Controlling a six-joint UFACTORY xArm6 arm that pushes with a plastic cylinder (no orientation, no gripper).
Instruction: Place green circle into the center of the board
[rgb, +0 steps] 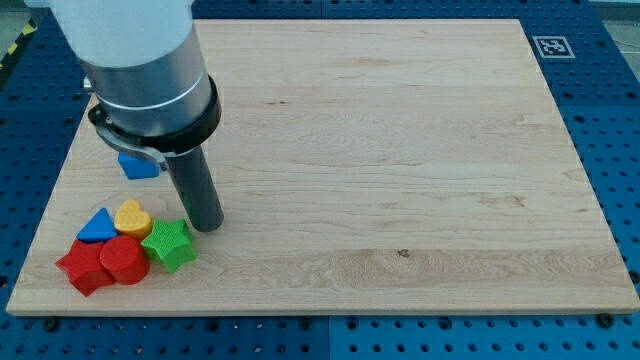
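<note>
My tip (208, 226) rests on the wooden board (400, 150) at the view's lower left, just up and right of a green star (168, 245), close to touching it. A yellow heart (132, 217), a blue triangle (97, 227), a red cylinder (124, 260) and a red star (84, 268) are bunched together left of the green star. A blue block (138, 165) lies partly hidden behind the arm's body. No green circle shows in this view; the arm covers the board's top left corner.
The arm's large grey and white body (140, 60) fills the view's top left. A black-and-white marker (551, 46) sits at the board's top right corner. Blue perforated table (620, 150) surrounds the board.
</note>
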